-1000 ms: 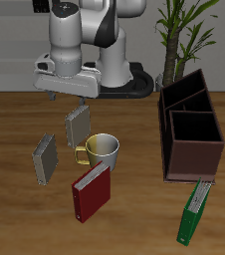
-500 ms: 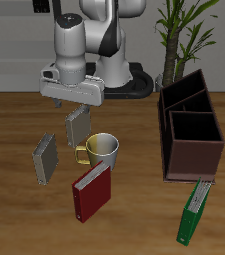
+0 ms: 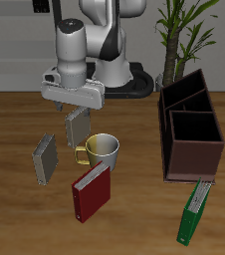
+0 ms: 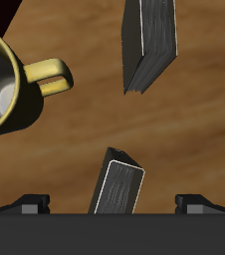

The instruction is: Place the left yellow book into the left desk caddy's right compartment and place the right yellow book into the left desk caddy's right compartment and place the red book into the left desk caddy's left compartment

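The left yellow book (image 3: 78,125) stands grey-covered on the table, straight under my gripper (image 3: 74,103), which hangs open a little above it. In the wrist view this book (image 4: 119,185) lies between my spread fingertips (image 4: 30,204), untouched. The right yellow book (image 3: 45,157) sits nearer the table's front edge and also shows in the wrist view (image 4: 149,45). The red book (image 3: 91,191) lies in front of the mug. The left desk caddy (image 3: 196,159), dark maroon with several compartments, stands well off to the side with nothing in it.
A yellow-handled mug (image 3: 101,149) stands close beside the left yellow book, seen too in the wrist view (image 4: 10,90). A green book (image 3: 194,211) lies in front of the caddy. A potted plant (image 3: 184,30) rises behind the caddy.
My gripper has shifted over the left yellow book and come down slightly toward it. The books, mug and caddy have not moved.
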